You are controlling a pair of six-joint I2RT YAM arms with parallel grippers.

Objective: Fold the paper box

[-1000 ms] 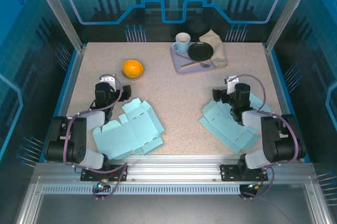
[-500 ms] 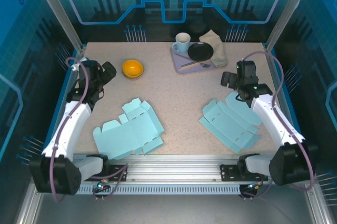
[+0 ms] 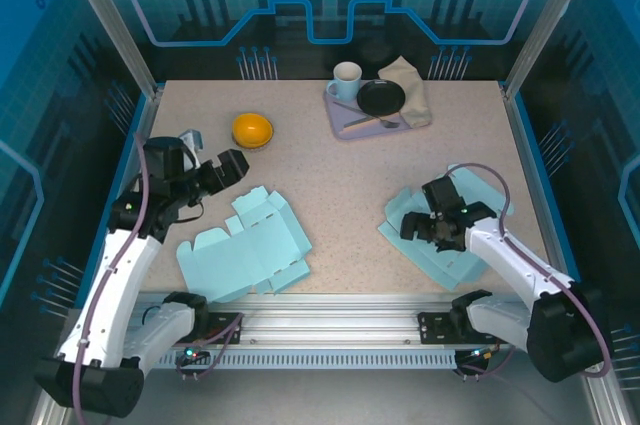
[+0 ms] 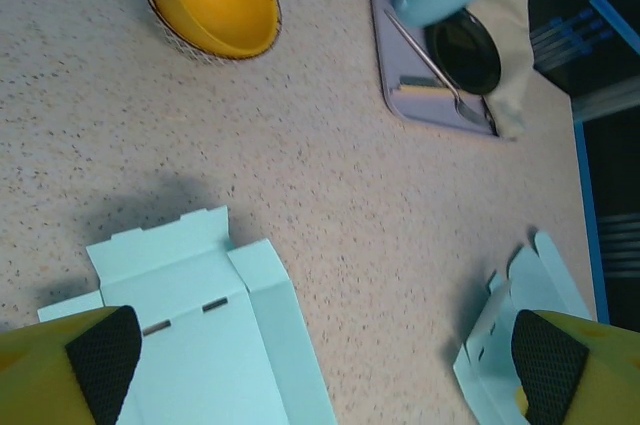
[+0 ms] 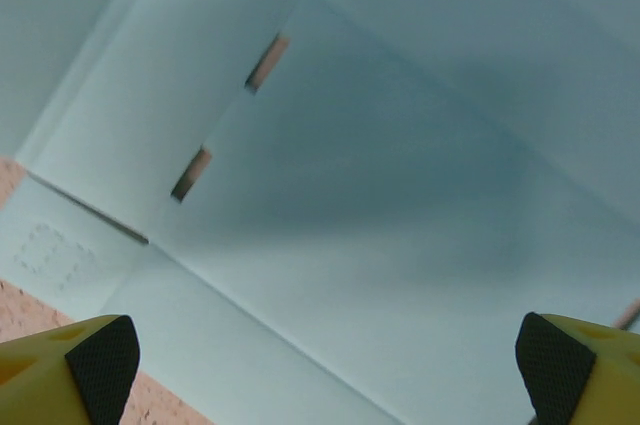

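Note:
Two flat, unfolded light-blue paper box blanks lie on the table, one at the front left (image 3: 250, 245) and one at the front right (image 3: 450, 245). My left gripper (image 3: 236, 167) hovers open just behind the left blank, nothing between its fingers. In the left wrist view that blank (image 4: 190, 335) lies below the open gripper (image 4: 325, 375), and the other blank (image 4: 515, 310) is at the right. My right gripper (image 3: 410, 225) is open low over the right blank's left part. The right wrist view has the blank's slotted panel (image 5: 380, 195) close under the open gripper (image 5: 328, 370).
An orange bowl (image 3: 252, 130) sits at the back left. A lilac tray (image 3: 345, 117) at the back centre carries a white-and-blue cup (image 3: 346, 78), a black dish (image 3: 381, 97), a spoon and a beige napkin (image 3: 410, 85). Blue enclosure walls border the table.
The left arm rose and turned behind the left blank. The right arm came forward and down from the back right onto the right blank. Both grippers stayed open.

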